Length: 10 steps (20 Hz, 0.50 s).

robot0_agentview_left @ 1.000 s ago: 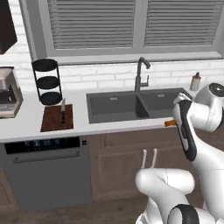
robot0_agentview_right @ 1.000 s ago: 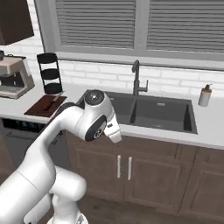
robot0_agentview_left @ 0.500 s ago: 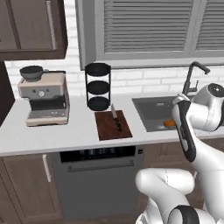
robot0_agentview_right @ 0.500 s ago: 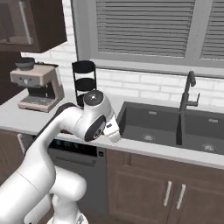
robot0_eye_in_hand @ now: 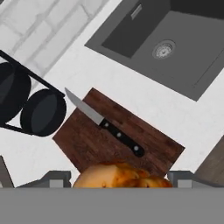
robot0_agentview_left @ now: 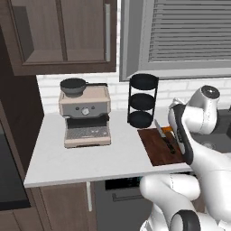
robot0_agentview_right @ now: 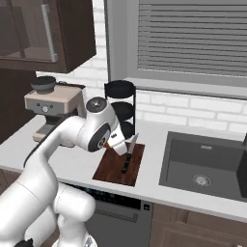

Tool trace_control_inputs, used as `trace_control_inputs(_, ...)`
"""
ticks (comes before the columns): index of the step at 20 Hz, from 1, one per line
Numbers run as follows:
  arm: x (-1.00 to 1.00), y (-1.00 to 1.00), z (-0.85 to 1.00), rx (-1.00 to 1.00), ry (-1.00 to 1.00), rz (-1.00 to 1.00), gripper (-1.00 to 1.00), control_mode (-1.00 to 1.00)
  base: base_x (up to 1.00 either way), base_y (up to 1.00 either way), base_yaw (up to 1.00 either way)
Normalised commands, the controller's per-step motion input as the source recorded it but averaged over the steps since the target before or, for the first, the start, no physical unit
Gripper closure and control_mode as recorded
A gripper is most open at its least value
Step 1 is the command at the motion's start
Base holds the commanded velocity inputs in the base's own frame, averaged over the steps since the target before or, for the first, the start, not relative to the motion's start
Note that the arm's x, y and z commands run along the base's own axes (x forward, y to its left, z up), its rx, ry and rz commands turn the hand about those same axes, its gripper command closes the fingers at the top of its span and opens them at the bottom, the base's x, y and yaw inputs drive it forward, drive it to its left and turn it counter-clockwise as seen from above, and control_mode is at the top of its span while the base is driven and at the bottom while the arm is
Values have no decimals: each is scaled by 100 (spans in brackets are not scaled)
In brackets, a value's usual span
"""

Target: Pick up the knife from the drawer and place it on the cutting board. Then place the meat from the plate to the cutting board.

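The knife (robot0_eye_in_hand: 105,124), silver blade and black handle, lies diagonally on the dark reddish-brown cutting board (robot0_eye_in_hand: 148,142). My gripper (robot0_eye_in_hand: 118,180) hangs above the board's near edge, shut on the glossy orange-brown meat (robot0_eye_in_hand: 114,174), which bulges between the two fingertips. In the right base view the gripper (robot0_agentview_right: 118,144) hovers over the board (robot0_agentview_right: 112,170) beside the knife (robot0_agentview_right: 128,154). In the left base view a sliver of the meat (robot0_agentview_left: 168,130) shows by the knife (robot0_agentview_left: 165,137) on the board (robot0_agentview_left: 155,151). The plate and the drawer are out of view.
A black three-tier round rack (robot0_agentview_left: 142,101) stands just behind the board. A coffee machine (robot0_agentview_left: 85,116) sits further left on the white counter (robot0_agentview_left: 103,158). The dark sink (robot0_agentview_right: 207,166) lies to the board's right. Wall cabinets hang above.
The base has driven left along the counter, so the whole scene shifted right: sink moved aside, board and coffee machine came in front. The arm's pose over the base has changed only a little.
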Motion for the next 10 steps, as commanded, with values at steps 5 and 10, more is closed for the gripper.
trace_control_inputs(5, 4, 30, -38, -4, 8, 22, 100, -100, 0, 0, 0)
trace_control_inputs(10, 17, 6, -32, -2, 9, 16, 100, -100, 0, 0, 0)
